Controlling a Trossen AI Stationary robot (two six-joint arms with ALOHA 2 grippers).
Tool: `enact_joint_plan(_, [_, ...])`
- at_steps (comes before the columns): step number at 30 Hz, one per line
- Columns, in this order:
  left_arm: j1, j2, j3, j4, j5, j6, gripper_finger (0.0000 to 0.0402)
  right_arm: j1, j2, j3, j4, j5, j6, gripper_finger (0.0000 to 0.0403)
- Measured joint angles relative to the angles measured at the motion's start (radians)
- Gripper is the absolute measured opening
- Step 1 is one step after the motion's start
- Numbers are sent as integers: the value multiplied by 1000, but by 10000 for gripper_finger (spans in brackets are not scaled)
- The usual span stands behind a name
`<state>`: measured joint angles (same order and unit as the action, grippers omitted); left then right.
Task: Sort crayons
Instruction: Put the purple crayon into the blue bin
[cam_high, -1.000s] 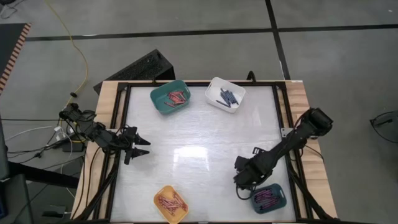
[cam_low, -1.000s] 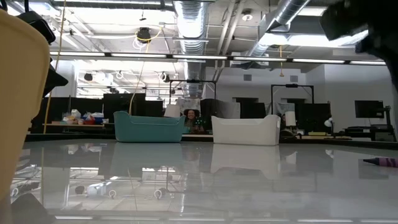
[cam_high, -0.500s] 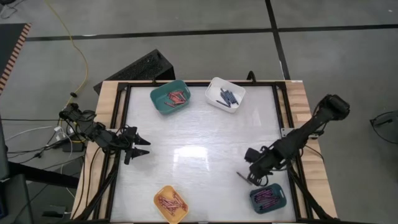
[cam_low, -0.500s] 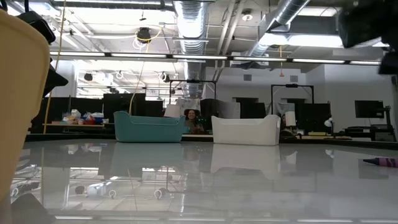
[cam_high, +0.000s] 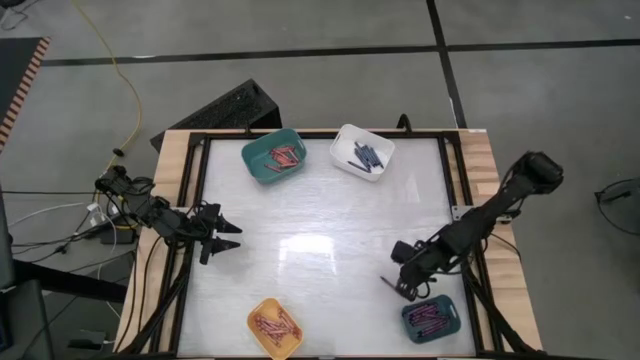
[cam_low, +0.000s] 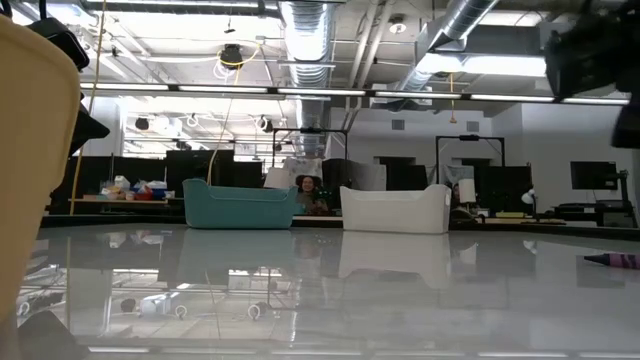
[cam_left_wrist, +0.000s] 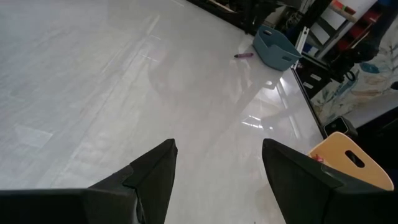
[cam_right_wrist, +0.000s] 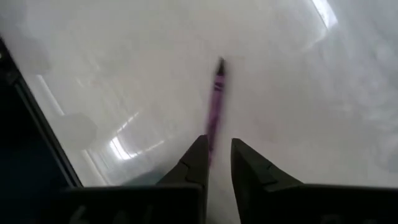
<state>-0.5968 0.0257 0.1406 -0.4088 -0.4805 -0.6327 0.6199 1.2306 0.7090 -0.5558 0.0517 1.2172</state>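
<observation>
The white table (cam_high: 320, 240) is taken as the landmark. At its far edge a teal bin (cam_high: 273, 156) with reddish crayons and a white bin (cam_high: 362, 151) with dark blue ones are set; at its near edge a yellow bin (cam_high: 276, 327) of red crayons and a dark blue bin (cam_high: 430, 317) of pink-magenta ones are placed.

The left gripper (cam_high: 222, 236) is parked at the table's left edge, its fingers (cam_left_wrist: 149, 180) spread wide and empty.

The right gripper (cam_high: 403, 287) is lowered over the table's near right part, just beside the dark blue bin. Its fingers (cam_right_wrist: 193, 163) are drawn close with only a narrow gap, and nothing is seen pinched between them.

A single purple crayon (cam_right_wrist: 214, 102) is left lying on the table just ahead of those fingertips; the same crayon is seen beside the dark blue bin in the left wrist view (cam_left_wrist: 243, 55).

For a sound pickup, the fingers are judged best widened, brought astride the crayon's middle across its length, lowered to the surface and then closed. A grip near one end is likely to let it pivot or roll away.
</observation>
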Motion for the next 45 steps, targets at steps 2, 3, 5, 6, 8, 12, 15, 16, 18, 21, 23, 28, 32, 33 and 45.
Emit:
enact_joint_plan(2, [0,0,0,0,0,0,228,-8,28,20,13,1,-44,69])
enact_joint_plan(3, [0,0,0,0,0,0,228,-14,42,32,14,4,-65,73])
enact_joint_plan(5, [0,0,0,0,0,0,228,-25,76,64,14,5,-104,81])
enact_joint_plan(6, [0,0,0,0,0,0,228,-32,93,80,14,5,-125,86])
enact_joint_plan(8, [0,0,0,0,0,0,228,-43,124,111,14,2,-170,93])
enact_joint_plan(12, [0,0,0,0,0,0,228,-75,177,152,-3,-1,-189,98])
enact_joint_plan(15, [0,0,0,0,0,0,228,-95,209,164,-22,-12,-194,98])
enact_joint_plan(16, [0,0,0,0,0,0,228,-100,217,164,-21,-22,-194,98])
enact_joint_plan(18, [0,0,0,0,0,0,228,-104,235,164,-21,-25,-202,98])
enact_joint_plan(21, [0,0,0,0,0,0,228,-109,265,164,-15,-28,-183,98])
enact_joint_plan(23, [0,0,0,0,0,0,228,-114,284,164,-16,-28,-182,98])
enact_joint_plan(28, [0,0,0,0,0,0,228,-130,315,164,-23,-82,-198,98])
enact_joint_plan(32, [0,0,0,0,0,0,228,-150,301,164,-37,-98,-182,98])
enact_joint_plan(33, [0,0,0,0,-1,0,228,-152,292,166,-46,-88,-182,98])
enact_joint_plan(45, [0,0,0,0,0,0,228,-50,262,418,-331,-9,-257,98])
